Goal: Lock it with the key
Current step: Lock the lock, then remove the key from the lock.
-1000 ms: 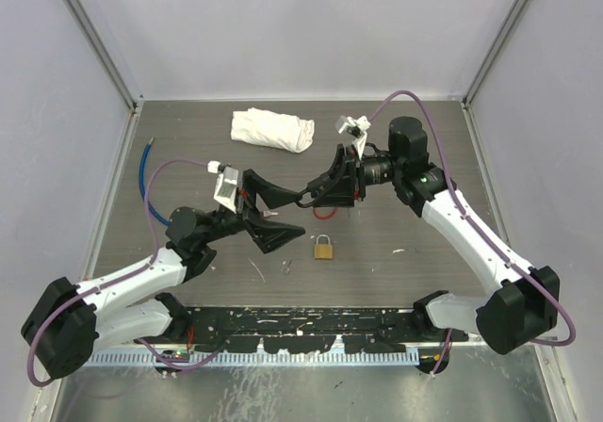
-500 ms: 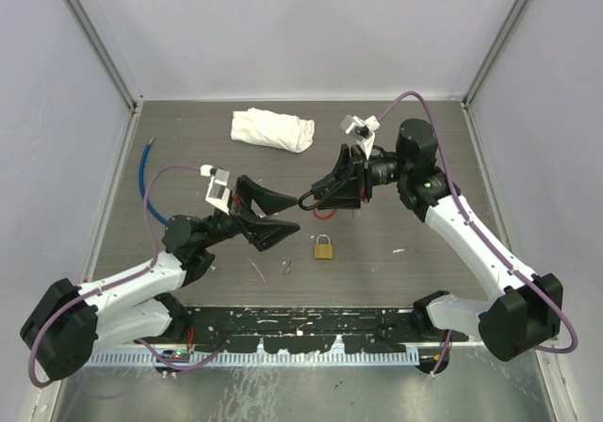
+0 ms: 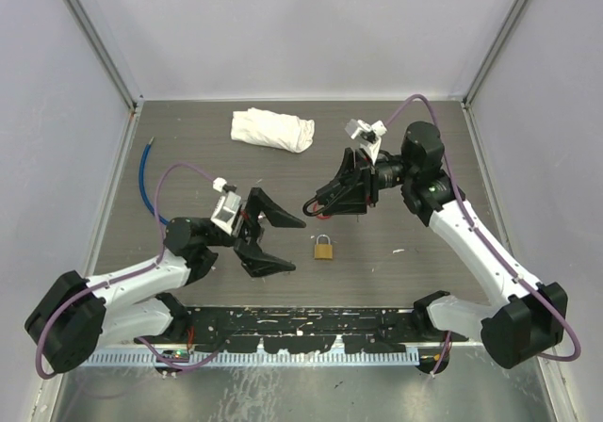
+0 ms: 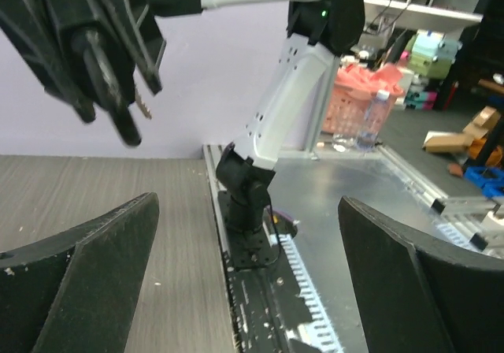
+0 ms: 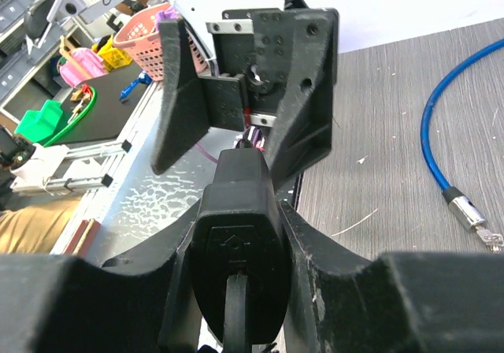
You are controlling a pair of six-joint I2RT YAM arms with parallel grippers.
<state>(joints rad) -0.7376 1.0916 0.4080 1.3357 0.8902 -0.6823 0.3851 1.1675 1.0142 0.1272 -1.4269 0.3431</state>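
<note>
Padlock [image 3: 323, 247]: brass, lying flat on the worktop [image 3: 188, 139] between the arms, unmoved since a second before. Left gripper [image 3: 297, 244]: jaws spread wide and empty, tips just left of the padlock; it had rolled over and drawn lower. Right gripper [image 3: 310, 202]: jaws pinching a thick black object with a loop at its end, raised beyond the padlock, scarcely shifted. White cloth [image 3: 272, 128]: unmoved at the far side.

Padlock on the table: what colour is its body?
The padlock has a brass-gold body, which shows best in the top external view.
</note>
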